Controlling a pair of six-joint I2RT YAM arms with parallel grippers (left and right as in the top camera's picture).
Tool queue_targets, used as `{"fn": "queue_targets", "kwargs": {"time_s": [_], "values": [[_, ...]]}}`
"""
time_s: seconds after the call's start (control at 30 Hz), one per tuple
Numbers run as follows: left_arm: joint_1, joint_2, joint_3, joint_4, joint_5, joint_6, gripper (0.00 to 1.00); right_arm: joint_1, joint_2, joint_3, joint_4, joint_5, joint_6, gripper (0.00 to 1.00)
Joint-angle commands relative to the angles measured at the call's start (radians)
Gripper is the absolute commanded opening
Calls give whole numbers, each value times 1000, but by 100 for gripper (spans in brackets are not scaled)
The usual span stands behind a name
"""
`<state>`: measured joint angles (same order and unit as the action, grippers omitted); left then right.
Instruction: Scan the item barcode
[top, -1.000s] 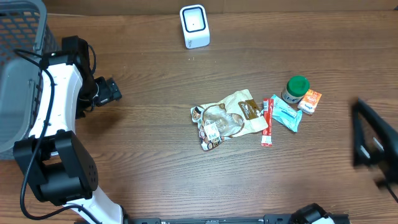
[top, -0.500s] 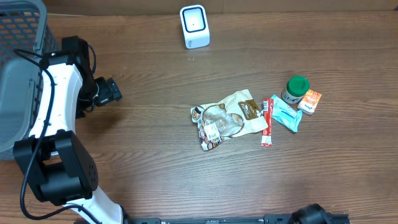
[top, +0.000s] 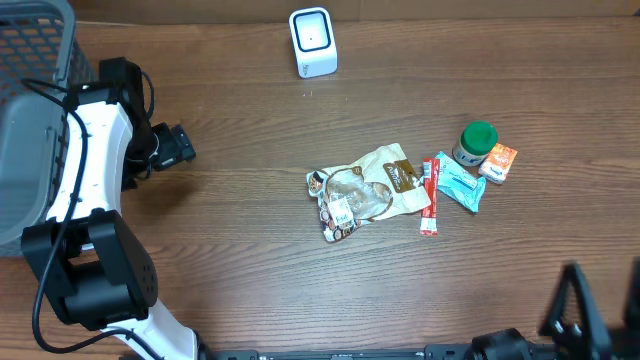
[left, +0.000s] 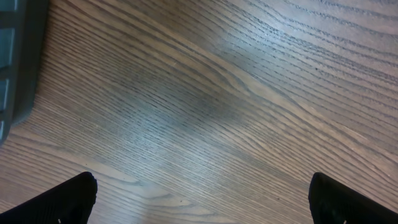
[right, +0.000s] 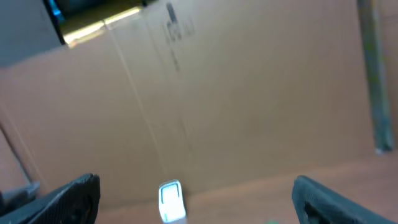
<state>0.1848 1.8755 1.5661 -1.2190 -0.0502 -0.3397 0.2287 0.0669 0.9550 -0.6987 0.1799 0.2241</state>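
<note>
"While you look down, what's on the wood-grain desk (top: 250, 250)?"

"Mid-frame, one crinkly pouch heap (top: 365, 190). To its right you have one red stick sachet (top: 430, 195), one teal packet (top: 460, 182), one round green-lidded jar (top: 476, 143) and one orange carton (top: 499, 163). The boxy white scanner (top: 313, 42) is at top centre, with open desk between. Your left jaws and right jaws gape wide, empty."

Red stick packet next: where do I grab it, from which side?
I'd come straight down on the red stick packet at its near end, fingers across its narrow width. It lies flat, and only that end clears the snack bag and teal packet.
</note>
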Motion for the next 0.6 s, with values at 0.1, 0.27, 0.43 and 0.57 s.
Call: {"fn": "queue_targets", "kwargs": {"time_s": [0.1,0.27,0.43,0.57], "values": [[-4,-19,13,1,-9,3,100,-6,-63,-419,521,-97,-7,100],[-4,-19,13,1,-9,3,100,-6,-63,-752,954,-161,-7,100],[-4,-19,13,1,-9,3,100,-6,-63,-932,1049,-158,16,100],[-4,-19,13,1,-9,3,100,-6,-63,-947,914,-153,16,100]]}}
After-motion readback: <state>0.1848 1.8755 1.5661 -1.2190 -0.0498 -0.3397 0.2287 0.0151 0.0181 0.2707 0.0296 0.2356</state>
